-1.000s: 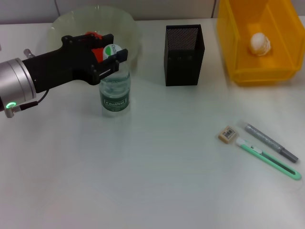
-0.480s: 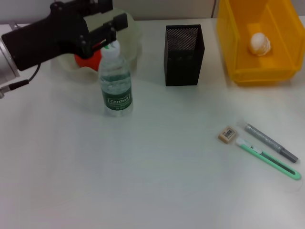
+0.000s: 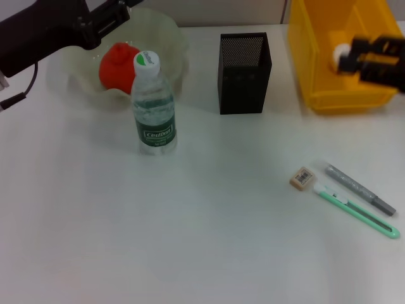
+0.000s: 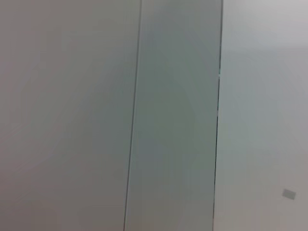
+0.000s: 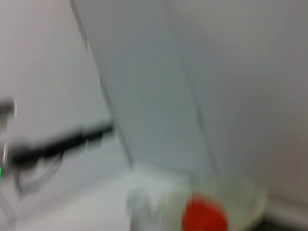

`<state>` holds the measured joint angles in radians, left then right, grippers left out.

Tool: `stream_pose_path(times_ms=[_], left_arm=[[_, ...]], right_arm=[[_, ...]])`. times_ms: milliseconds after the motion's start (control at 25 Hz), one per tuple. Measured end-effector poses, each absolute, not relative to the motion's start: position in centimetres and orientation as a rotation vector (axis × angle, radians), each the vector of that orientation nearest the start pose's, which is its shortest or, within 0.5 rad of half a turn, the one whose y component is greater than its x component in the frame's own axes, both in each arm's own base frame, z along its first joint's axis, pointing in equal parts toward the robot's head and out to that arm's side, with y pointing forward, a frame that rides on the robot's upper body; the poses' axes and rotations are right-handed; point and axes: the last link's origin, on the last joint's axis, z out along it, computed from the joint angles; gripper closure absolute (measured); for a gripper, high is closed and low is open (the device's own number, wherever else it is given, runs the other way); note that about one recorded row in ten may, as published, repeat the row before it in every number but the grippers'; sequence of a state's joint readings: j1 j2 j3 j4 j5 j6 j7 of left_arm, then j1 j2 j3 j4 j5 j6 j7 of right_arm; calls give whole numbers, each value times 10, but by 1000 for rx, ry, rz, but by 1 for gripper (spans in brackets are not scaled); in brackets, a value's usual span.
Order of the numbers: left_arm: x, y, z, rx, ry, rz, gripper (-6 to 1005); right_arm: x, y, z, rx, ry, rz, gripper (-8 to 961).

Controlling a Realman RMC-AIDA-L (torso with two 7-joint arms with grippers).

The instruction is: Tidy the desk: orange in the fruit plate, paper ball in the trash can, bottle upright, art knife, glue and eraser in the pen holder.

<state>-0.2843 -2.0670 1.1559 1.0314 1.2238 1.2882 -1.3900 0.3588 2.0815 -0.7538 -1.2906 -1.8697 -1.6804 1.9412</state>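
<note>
White desk surface (image 3: 190, 240) fills the head view, backed by a pale wall. At the far left, the left gripper (image 3: 117, 11) is raised above the fruit plate (image 3: 174, 38); whether its fingers are open or closed I cannot tell, though nothing appears to be held. At the far right, the right gripper (image 3: 354, 58) hangs over the yellow trash can (image 3: 316, 69), blurred, so its fingers cannot be judged either. Outward from the left gripper, the orange (image 3: 116, 63) sits in the fruit plate, and just near of it the water bottle (image 3: 153, 104) stands upright with its cap on. The paper ball (image 3: 342, 54) lies inside the trash can, partly hidden by the right gripper. The black mesh pen holder (image 3: 245, 73) stands between plate and bin and looks empty as far as can be seen. On the near right, the eraser (image 3: 302, 178), the green art knife (image 3: 357, 212) and the grey glue stick (image 3: 361, 189) lie close together on the desk. By my judgement, three parts are done: orange, paper ball and bottle; the three small items remain to go into the pen holder.
</note>
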Motion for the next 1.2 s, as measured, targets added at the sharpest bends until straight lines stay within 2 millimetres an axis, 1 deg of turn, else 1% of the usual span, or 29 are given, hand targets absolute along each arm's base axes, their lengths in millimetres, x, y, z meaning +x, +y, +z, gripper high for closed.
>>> stream_pose_path(times_ms=[80, 120, 160, 200, 240, 280, 320, 440, 480, 520, 640, 680, 720, 760, 800, 880, 920, 1080, 1200], left_arm=[[-205, 344, 55, -2310, -384, -1097, 532], [-205, 344, 55, -2310, -384, -1097, 532], [-205, 344, 55, -2310, -387, -1095, 532], [-206, 345, 54, -2308, -395, -1093, 532], [-206, 345, 54, -2308, -395, -1093, 532], [-207, 345, 54, -2302, -402, -1092, 532], [-207, 345, 54, -2302, -402, -1092, 532], [-208, 346, 55, -2295, -405, -1091, 532], [-208, 347, 55, -2294, -404, -1091, 532], [-208, 347, 55, -2294, -404, -1091, 532], [-208, 347, 55, -2293, -409, -1090, 531], [-210, 347, 53, -2293, -421, -1090, 531], [-210, 347, 53, -2293, -421, -1090, 531], [-211, 347, 53, -2291, -428, -1090, 531], [-212, 347, 53, -2289, -434, -1089, 531], [-215, 348, 53, -2281, -447, -1088, 531], [-215, 348, 53, -2281, -447, -1088, 531], [-217, 349, 54, -2273, -456, -1084, 531], [-219, 349, 54, -2269, -457, -1081, 531]], right_arm=[[213, 321, 98, -2608, 840, 481, 375], [213, 321, 98, -2608, 840, 481, 375], [210, 322, 96, -2603, 895, 348, 375], [208, 326, 92, -2569, 975, 144, 375], [208, 326, 92, -2569, 975, 144, 375], [211, 331, 85, -2531, 1042, -50, 376], [211, 331, 85, -2531, 1042, -50, 376], [214, 338, 73, -2519, 1067, -214, 376], [217, 344, 65, -2521, 1077, -268, 376], [217, 344, 65, -2521, 1077, -268, 376], [222, 352, 55, -2510, 1084, -332, 377], [225, 355, 46, -2513, 1092, -365, 377], [225, 355, 46, -2513, 1092, -365, 377], [226, 357, 39, -2531, 1103, -380, 377], [226, 357, 39, -2531, 1103, -380, 377], [224, 356, 29, -2579, 1110, -420, 378], [224, 356, 29, -2579, 1110, -420, 378], [216, 351, 16, -2637, 1077, -515, 379], [214, 349, 13, -2648, 1076, -540, 379]])
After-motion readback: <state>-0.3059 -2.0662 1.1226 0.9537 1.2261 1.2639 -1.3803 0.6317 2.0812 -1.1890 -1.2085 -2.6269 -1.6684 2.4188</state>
